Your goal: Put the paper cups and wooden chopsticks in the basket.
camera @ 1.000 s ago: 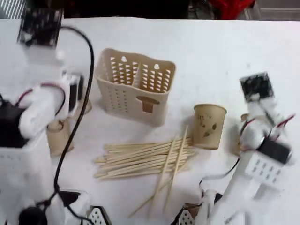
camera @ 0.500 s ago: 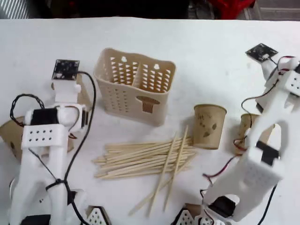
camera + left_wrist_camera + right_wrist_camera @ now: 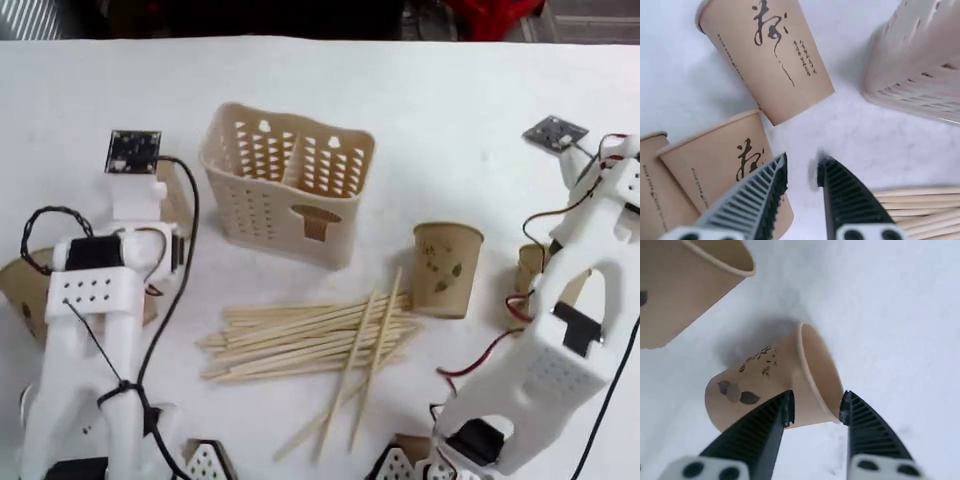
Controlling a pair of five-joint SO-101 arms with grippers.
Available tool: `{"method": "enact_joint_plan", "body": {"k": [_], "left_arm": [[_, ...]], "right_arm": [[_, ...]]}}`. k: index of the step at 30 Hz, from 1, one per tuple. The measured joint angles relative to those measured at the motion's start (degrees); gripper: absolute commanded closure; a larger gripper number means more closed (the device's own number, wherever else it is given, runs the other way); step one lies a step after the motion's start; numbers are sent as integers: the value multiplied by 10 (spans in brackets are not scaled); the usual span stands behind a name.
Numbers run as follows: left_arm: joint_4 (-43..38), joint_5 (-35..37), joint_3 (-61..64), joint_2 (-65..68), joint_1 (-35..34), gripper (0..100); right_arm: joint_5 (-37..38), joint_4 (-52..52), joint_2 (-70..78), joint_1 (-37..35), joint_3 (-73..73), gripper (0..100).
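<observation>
White table, dark room behind; left fingers narrow; right fingers straddle cup, perhaps touching.

The beige slotted basket stands upright. Wooden chopsticks lie in a loose pile near its front, two crossing the rest. A printed paper cup lies on its side beside the pile.

One camera sits high up, off my arms, and looks down on the whole bench. One rides on my left wrist and looks past my left tool, very near the bench. It shares a basket wall and some chopsticks with the high one. My right wrist camera looks past my right tool, very near two cups.
</observation>
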Motion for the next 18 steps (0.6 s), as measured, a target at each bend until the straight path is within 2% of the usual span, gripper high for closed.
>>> {"method": "enact_joint_plan", "body": {"k": [5, 13, 15, 17, 18], "left_arm": [[0, 0, 1, 0, 0, 882], [0, 2, 1, 0, 0, 882], [0, 2, 1, 0, 0, 882], [0, 4, 1, 0, 0, 882], [0, 4, 1, 0, 0, 882]], "right_arm": [[53, -1, -43, -2, 97, 837], [64, -1, -40, -1, 108, 841], [64, -1, -31, 4, 108, 884], [64, -3, -24, 5, 107, 983], [64, -4, -22, 5, 107, 986]]}}
